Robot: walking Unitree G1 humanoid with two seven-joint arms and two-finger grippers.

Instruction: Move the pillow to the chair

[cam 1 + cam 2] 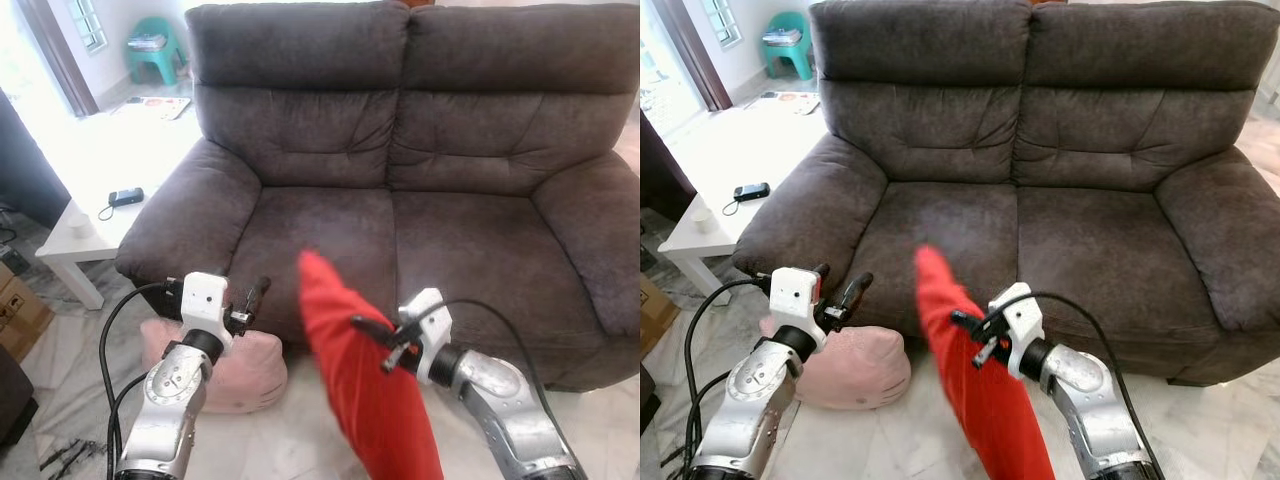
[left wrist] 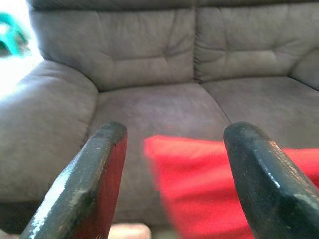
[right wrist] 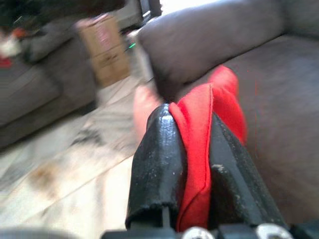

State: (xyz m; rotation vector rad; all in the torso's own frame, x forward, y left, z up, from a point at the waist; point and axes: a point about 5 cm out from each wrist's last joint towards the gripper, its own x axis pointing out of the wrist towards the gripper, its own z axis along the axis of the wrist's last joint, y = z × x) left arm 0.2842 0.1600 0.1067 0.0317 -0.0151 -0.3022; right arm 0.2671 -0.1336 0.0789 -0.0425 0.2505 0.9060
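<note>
Red pillow [image 1: 360, 370] pinched, hanging limp

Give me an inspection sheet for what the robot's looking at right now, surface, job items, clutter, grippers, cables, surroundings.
Surface: pale tiled floor in front of a dark grey sofa.
Job's things: red pillow held up before the sofa seat; chair: nothing seen for certain.
Clutter: pink cushion on the floor by the sofa.
Grippers: right gripper pinching the pillow's edge; left gripper open, holding nothing.
Cables: black cables along both arms.
Surroundings: white side table with a small black device; teal stool.
</note>
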